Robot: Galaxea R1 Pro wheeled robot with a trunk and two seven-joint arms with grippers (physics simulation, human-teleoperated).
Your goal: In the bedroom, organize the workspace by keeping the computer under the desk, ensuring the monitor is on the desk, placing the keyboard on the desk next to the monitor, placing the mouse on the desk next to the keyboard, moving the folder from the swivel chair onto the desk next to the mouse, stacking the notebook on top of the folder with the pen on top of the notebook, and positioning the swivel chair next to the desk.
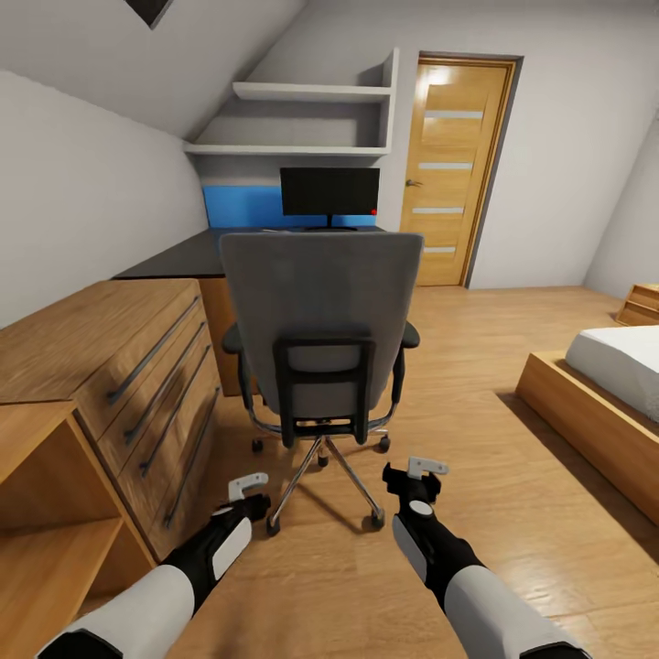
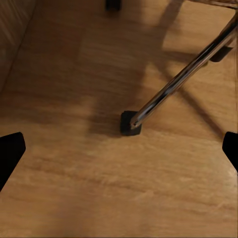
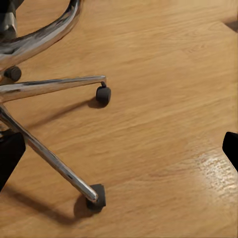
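Note:
The grey swivel chair point(image 1: 320, 316) stands in front of me with its backrest toward me, hiding its seat and whatever lies on it. Beyond it, a black monitor point(image 1: 329, 191) stands on the dark-topped desk point(image 1: 178, 254). My left gripper point(image 1: 249, 495) and right gripper point(image 1: 416, 476) hang low over the floor, just short of the chair's chrome base, both open and empty. A chair leg point(image 2: 183, 79) with its caster point(image 2: 130, 123) shows in the left wrist view. Three casters point(image 3: 103, 94) point(image 3: 96, 196) show in the right wrist view. Keyboard, mouse, folder, notebook, pen and computer are hidden.
A wooden dresser point(image 1: 110, 357) and an open shelf unit point(image 1: 46, 513) line the left side. A bed on a wooden frame point(image 1: 604, 394) sits at the right. A closed wooden door point(image 1: 455, 169) is to the right of the desk, and wall shelves point(image 1: 302, 119) hang above it.

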